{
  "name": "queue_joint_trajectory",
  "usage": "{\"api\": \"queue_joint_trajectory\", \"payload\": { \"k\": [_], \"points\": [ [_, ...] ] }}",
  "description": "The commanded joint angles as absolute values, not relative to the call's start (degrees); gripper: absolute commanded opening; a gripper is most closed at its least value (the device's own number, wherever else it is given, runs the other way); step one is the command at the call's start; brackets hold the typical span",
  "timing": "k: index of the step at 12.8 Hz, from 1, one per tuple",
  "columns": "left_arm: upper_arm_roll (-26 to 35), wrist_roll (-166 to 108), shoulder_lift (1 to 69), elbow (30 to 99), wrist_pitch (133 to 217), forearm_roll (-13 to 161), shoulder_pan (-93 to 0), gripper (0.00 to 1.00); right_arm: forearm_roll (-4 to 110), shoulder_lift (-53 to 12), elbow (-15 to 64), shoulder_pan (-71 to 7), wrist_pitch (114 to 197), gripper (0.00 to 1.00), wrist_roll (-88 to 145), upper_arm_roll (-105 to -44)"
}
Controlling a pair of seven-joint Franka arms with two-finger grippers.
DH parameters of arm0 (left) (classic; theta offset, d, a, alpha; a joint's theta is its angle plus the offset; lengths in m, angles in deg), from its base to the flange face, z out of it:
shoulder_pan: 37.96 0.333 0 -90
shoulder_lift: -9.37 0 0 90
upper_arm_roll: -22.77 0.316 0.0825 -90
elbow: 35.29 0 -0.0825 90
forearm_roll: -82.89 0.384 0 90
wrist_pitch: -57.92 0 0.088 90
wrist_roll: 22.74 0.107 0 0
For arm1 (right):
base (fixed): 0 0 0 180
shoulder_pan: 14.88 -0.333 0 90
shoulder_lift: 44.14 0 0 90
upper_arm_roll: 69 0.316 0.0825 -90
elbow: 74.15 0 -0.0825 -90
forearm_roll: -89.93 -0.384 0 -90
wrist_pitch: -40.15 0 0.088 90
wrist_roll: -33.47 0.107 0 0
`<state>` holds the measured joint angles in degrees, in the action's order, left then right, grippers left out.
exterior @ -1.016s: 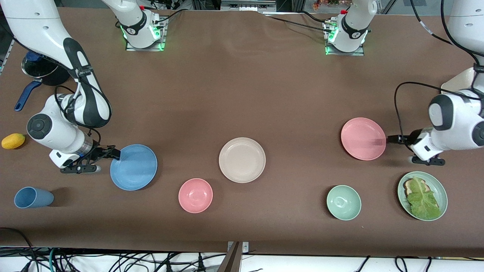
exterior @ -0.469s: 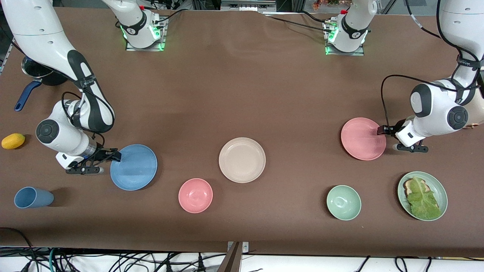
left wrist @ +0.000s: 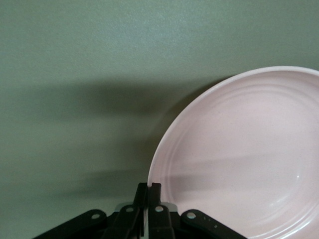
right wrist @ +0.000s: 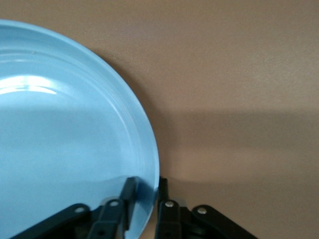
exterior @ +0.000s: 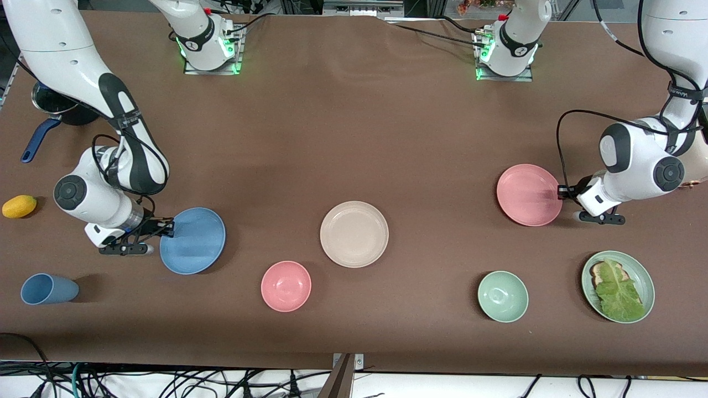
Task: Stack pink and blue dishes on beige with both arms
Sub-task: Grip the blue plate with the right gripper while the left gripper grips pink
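The light blue plate (exterior: 192, 241) is at the right arm's end of the table, its rim between my right gripper's closing fingers. In the right wrist view one finger lies on the blue plate (right wrist: 65, 149) and one outside its rim, and the right gripper (right wrist: 144, 188) is still closing on it. The pink plate (exterior: 529, 194) is at the left arm's end, with my left gripper (exterior: 560, 192) shut on its edge. The left wrist view shows the left gripper (left wrist: 149, 189) clamping the pink plate (left wrist: 239, 159) at its rim. The beige plate (exterior: 354, 234) lies bare mid-table between them.
A pink bowl (exterior: 286, 286) and a green bowl (exterior: 503, 296) sit nearer the front camera than the plates. A pale green plate with lettuce (exterior: 618, 286) is close to the left gripper. A blue cup (exterior: 48, 289), a yellow fruit (exterior: 19, 206) and a pot (exterior: 52, 102) stand at the right arm's end.
The left gripper closed on its plate's rim; the right is still closing. The blue and pink plates have each shifted slightly up in the front view. The beige plate has not moved.
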<state>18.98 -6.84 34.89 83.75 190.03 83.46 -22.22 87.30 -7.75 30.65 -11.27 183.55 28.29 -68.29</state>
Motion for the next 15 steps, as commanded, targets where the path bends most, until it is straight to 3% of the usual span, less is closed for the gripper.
{"api": "queue_joint_trajectory", "payload": {
  "k": [1,6,11,13,15],
  "points": [
    [18.72,-7.18,35.04,82.22,187.82,82.98,-22.75,0.00,86.06,-7.93,30.88,-10.75,182.53,0.03,27.67,-67.77],
    [17.07,-10.16,34.34,81.26,186.08,82.89,-22.84,0.00,86.15,-8.19,29.57,-10.75,180.79,0.00,27.50,-67.77],
    [14.68,-14.56,32.84,66.52,160.17,82.89,-22.93,0.00,86.32,-9.33,17.98,-11.10,163.22,0.00,27.59,-67.68],
    [13.03,-18.15,32.67,63.34,156.64,82.54,-22.93,0.00,86.41,-10.30,15.69,-11.71,159.78,0.00,27.50,-67.68],
    [7.59,-28.22,32.75,61.31,155.83,79.82,-23.01,0.00,86.50,-11.09,13.58,-11.81,156.62,0.00,27.50,-67.68]
  ]
}}
